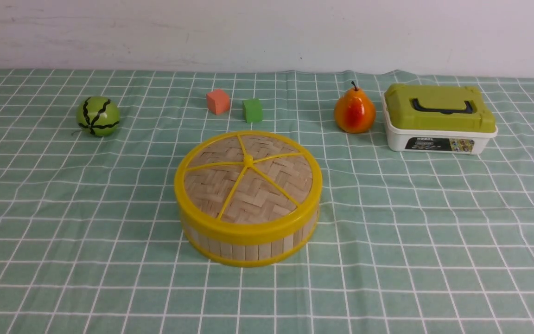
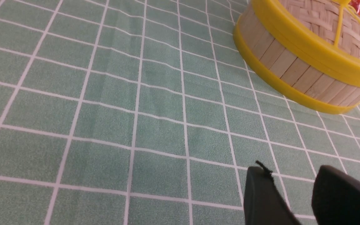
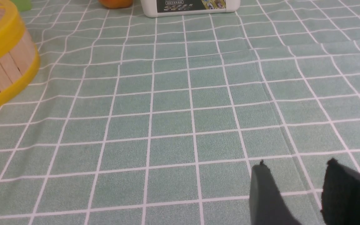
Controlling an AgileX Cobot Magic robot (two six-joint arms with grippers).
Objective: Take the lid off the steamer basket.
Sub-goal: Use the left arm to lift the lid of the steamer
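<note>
- The front view gives the whole layout. The lid [image 1: 247, 178] sits closed and level on the steamer basket [image 1: 248, 250], its yellow rim seated on the basket's top rim all round.
- Only the front view shows the striped green ball [image 1: 98, 116], behind the basket and well to its left, and the orange cube [image 1: 218, 101], behind the basket.
- The green cube [image 1: 252, 110] lies just beside the orange cube. The pear [image 1: 354, 112] stands behind the basket to its right, and the white box [image 1: 436, 139] with a green lid [image 1: 438, 109] stands just beyond the pear.
- The grippers show only in the wrist views.
- Left wrist view: the left gripper [image 2: 292, 175] hangs low over the cloth, well apart from the basket. Its jaws are spread, cloth shows between the two dark fingers [image 2: 261, 197], and they hold nothing. This view shows the basket's slat wall close up, with the lid on top.
- Right wrist view: the right gripper [image 3: 297, 170] is also low over the cloth, well apart from the basket on its other side. Its jaws are spread and empty. Only an edge of the basket shows here, with the base of the white box beyond it.
- Surface: a green tablecloth [image 1: 434, 232] with a white grid, lightly creased. A plain pale wall [image 1: 267, 32] stands behind the table.
</note>
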